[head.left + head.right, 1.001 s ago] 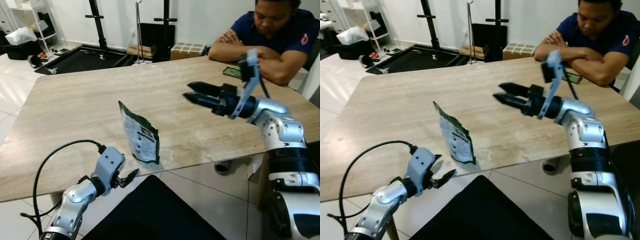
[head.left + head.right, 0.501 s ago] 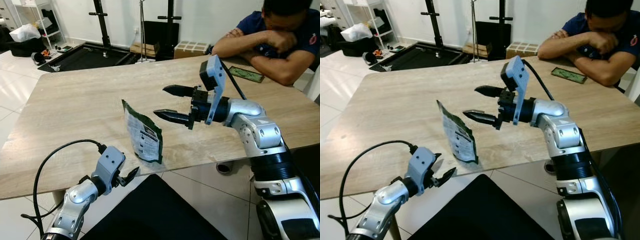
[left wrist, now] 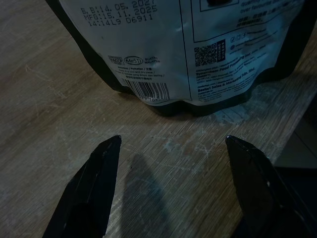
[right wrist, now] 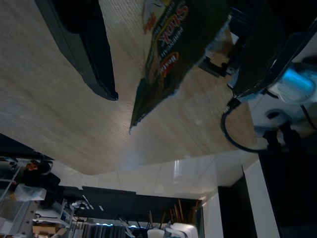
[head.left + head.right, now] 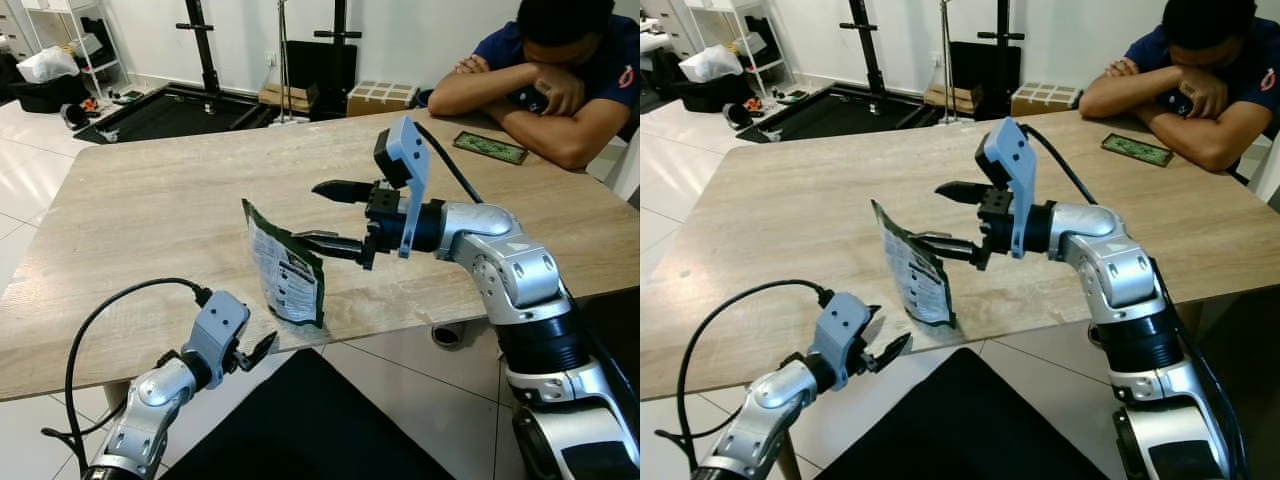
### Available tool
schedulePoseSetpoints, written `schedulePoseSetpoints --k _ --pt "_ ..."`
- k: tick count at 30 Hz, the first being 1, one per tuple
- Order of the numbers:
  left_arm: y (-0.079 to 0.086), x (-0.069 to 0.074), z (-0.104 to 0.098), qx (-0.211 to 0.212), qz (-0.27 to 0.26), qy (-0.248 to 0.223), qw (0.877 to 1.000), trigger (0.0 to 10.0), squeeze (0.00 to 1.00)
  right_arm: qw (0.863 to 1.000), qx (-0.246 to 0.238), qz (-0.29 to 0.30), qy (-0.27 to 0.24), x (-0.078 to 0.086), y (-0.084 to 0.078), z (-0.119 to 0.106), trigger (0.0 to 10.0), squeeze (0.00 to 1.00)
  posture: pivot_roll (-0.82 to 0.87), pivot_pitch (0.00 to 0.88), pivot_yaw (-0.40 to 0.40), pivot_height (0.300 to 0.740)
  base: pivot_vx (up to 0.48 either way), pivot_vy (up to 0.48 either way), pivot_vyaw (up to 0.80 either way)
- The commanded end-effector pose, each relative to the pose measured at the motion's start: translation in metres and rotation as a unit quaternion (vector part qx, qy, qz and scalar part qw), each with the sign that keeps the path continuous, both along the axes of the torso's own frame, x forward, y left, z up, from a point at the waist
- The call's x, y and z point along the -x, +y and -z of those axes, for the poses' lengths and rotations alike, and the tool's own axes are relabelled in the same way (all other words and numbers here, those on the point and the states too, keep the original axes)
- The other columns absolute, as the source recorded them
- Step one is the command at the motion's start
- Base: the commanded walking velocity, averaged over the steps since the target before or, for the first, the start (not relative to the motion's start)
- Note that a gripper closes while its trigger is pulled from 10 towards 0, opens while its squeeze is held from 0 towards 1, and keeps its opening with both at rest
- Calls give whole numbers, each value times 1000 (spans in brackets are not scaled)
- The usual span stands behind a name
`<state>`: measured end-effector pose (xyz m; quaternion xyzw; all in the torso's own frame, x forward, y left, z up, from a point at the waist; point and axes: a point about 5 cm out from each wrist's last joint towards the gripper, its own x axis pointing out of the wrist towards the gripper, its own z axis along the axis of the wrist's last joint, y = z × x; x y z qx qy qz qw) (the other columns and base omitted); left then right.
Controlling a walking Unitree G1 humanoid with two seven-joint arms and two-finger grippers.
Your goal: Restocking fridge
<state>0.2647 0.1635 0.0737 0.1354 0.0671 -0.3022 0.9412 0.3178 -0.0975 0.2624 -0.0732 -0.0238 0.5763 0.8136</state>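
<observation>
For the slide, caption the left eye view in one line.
Right gripper, fingers open, reaches the upright snack pouch near the wooden table edge; left gripper waits open below.

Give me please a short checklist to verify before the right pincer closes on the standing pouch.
1. Right pincer open: ok, fingers spread wide.
2. Pouch upright on the table: ok, near the front edge.
3. Pouch between the right fingers: ok in the right wrist view, its top sits in the gap.
4. Fingers touching the pouch: cannot tell.
5. Left pincer out of the way: ok, low before the table edge, open.
6. Person away from the pouch: ok, at the far corner.
</observation>
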Motion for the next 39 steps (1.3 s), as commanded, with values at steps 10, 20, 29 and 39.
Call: schedulePoseSetpoints --k 10,20,29,39 --pt "3 4 9 -26 4 24 999 10000 0 999 52 1 1 11 24 18 10000 0 -82 38 44 740 0 0 0" --pt "3 4 10 -28 5 26 999 10000 0 998 58 27 3 8 27 20 10000 0 -82 36 44 740 0 0 0" --pt "2 4 11 -32 8 28 999 10000 0 993 105 55 -2 6 30 37 10000 0 -82 37 45 740 0 0 0" --pt "3 3 11 -32 7 29 999 10000 0 992 67 99 27 -1 37 44 10000 0 -83 33 48 740 0 0 0"
